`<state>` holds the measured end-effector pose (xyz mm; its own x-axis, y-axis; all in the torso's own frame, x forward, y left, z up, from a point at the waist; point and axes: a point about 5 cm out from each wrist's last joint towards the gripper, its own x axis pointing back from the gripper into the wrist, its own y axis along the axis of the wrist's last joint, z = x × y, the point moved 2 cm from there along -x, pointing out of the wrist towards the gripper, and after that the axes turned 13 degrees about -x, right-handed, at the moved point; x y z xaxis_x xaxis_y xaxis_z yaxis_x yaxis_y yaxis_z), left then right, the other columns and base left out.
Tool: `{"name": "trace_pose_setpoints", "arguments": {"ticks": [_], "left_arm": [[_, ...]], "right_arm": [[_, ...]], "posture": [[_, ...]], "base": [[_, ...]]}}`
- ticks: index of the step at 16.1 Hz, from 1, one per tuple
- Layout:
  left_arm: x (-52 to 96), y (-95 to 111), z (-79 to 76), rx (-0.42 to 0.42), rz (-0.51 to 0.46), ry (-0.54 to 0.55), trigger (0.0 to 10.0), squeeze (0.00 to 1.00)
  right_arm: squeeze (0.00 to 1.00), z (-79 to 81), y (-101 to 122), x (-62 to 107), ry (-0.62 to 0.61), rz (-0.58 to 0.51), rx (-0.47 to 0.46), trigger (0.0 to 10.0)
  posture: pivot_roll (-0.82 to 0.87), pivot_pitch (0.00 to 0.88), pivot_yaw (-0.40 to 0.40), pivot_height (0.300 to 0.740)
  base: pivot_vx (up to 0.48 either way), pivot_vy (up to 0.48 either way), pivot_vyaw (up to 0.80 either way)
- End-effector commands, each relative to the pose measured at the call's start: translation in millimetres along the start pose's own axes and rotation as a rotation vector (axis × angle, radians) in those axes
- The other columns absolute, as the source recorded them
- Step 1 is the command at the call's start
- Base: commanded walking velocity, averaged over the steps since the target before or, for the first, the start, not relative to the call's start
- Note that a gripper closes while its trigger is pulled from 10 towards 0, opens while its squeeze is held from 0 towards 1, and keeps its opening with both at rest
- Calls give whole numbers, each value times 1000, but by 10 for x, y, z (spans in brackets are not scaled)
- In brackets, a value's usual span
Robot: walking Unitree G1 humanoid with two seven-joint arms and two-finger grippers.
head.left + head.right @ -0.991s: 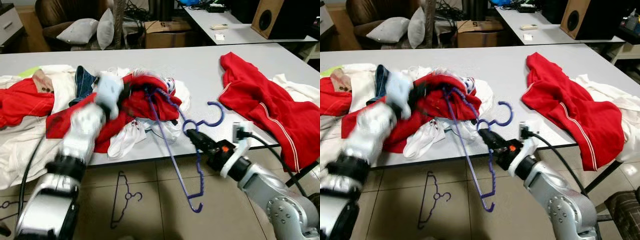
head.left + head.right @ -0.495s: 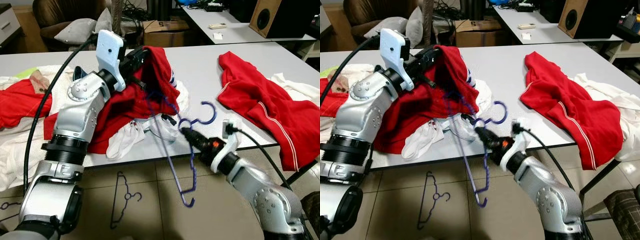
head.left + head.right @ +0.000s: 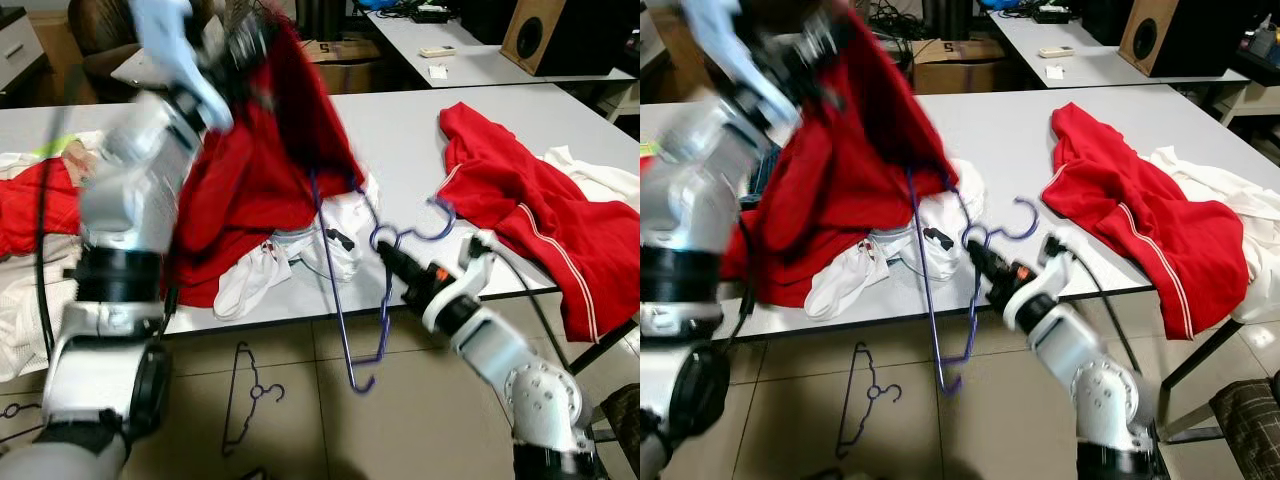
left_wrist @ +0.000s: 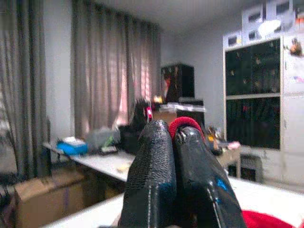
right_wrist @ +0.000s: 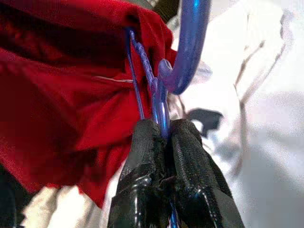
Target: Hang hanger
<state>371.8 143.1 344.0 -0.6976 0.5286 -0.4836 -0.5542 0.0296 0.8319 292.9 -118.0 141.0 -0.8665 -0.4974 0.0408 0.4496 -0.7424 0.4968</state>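
Purple plastic hanger [image 3: 345,290] dangles off the worktop [image 3: 400,140] edge | right tool [image 3: 385,255] pinched tight on its neck | left tool [image 4: 173,142] clamped on red shirt [image 3: 260,150], lifted high | hanger looks light, springy; shirt floppy, so grip the neck

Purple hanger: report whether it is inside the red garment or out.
Partly in. The purple hanger has one end under the lifted red garment; its hook and lower bar hang free, held by the right gripper.

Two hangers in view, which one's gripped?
The blue hanger by the table edge, clamped near its hook by the right gripper. The other hanger lies untouched on the floor.
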Motion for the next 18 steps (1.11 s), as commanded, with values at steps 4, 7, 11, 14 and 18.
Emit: {"name": "trace_pose_setpoints", "arguments": {"ticks": [4,7,11,14,18], "left_arm": [[108,212,297,-72,-41,80,0,0],[187,87,65,-62,1,-56,0,0],[175,-102,-177,-68,77,-136,0,0],[219,-207,-333,-93,138,-207,0,0],[284,-332,-270,-235,225,-190,0,0]], "right_arm": [[0,188,424,-28,74,-172,-87,10000],[0,51,154,12,6,2,5,10000],[0,75,-170,6,-9,203,308,10000],[0,227,-36,-34,69,120,292,10000],[0,281,-52,17,110,141,347,10000]], "posture": [[-61,0,11,740],[-55,0,-3,740],[-45,0,-14,740],[-45,0,-11,740],[-45,0,-12,740]], "base": [[0,0,0],[0,0,0],[0,0,0],[0,0,0],[0,0,0]]}}
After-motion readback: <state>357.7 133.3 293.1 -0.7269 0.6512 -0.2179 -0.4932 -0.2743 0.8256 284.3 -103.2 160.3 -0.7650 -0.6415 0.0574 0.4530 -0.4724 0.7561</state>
